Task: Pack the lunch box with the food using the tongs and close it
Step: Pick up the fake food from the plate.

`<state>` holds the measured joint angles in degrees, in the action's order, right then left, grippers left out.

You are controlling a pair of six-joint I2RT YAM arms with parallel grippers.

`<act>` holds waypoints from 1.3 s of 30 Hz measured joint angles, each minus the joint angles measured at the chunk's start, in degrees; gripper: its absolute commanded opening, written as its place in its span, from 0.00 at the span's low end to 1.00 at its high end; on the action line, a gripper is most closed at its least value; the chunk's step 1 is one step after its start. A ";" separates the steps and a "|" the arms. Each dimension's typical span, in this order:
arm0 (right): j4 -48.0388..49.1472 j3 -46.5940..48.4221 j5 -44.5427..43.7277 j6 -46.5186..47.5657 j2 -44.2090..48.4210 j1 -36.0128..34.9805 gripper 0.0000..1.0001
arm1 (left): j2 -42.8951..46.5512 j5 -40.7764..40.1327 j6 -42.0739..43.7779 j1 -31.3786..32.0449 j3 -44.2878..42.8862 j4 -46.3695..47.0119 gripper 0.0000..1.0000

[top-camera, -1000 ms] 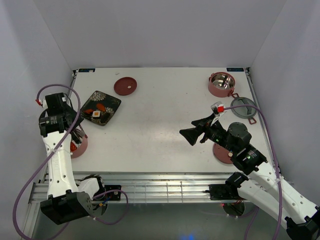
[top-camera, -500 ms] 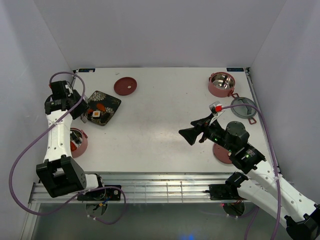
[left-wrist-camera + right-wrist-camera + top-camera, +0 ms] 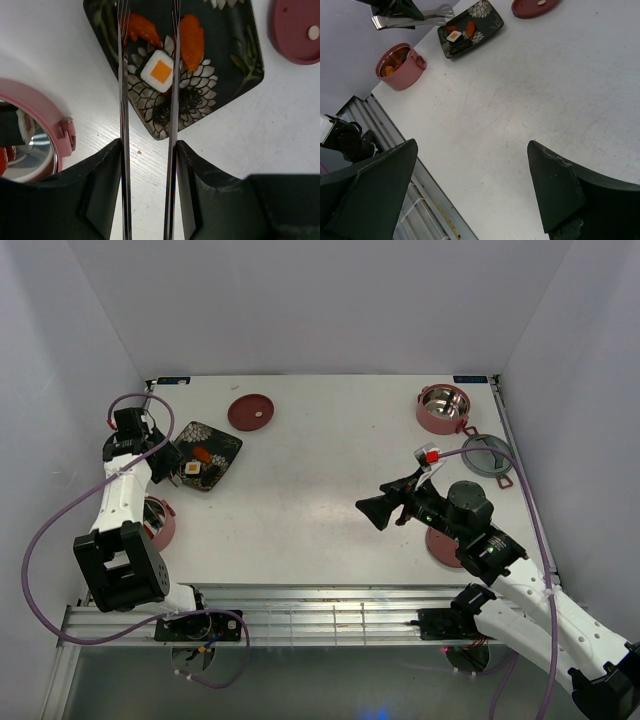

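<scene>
My left gripper (image 3: 148,145) is shut on the silver tongs (image 3: 123,100), whose two arms reach out over the dark floral plate (image 3: 235,60). Between the tong tips lies food: a white roll with an orange centre (image 3: 161,71), and two orange pieces (image 3: 191,40) lie beside it. One lunch box tier (image 3: 45,117) stands left of the plate with food inside. From above, the left gripper (image 3: 160,452) hovers at the plate's (image 3: 225,448) left edge. A second tier (image 3: 442,408) stands far right. My right gripper (image 3: 375,512) hangs open over bare table.
A dark-red lid (image 3: 250,412) lies behind the plate. A grey ring-shaped lid (image 3: 487,455) sits at the right edge, and another red lid (image 3: 445,545) shows under the right arm. White walls close in the table's left, back and right sides.
The left arm swung away from the near-left tier to the plate, carrying the tongs. The right arm has barely moved.
</scene>
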<state>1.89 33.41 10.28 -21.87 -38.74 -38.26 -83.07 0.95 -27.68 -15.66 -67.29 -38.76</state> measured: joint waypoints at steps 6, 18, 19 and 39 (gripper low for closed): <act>0.00 -0.28 0.00 0.02 -0.09 0.00 0.96 | 0.02 -3.45 -2.51 0.02 2.69 0.22 0.56; 0.00 -0.31 -0.02 0.02 0.17 0.00 0.96 | -2.25 -4.15 -7.02 0.04 3.08 1.18 0.56; 0.00 -0.31 -0.02 0.02 0.17 0.00 0.96 | -2.54 -3.98 -7.21 0.13 3.08 1.18 0.56; 0.00 -0.31 -0.02 0.02 1.31 0.00 0.96 | -2.89 -4.52 -9.01 3.89 3.08 1.49 0.56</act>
<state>1.89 33.10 10.26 -21.85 -37.43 -38.26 -85.95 -3.57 -36.69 -11.77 -64.20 -37.28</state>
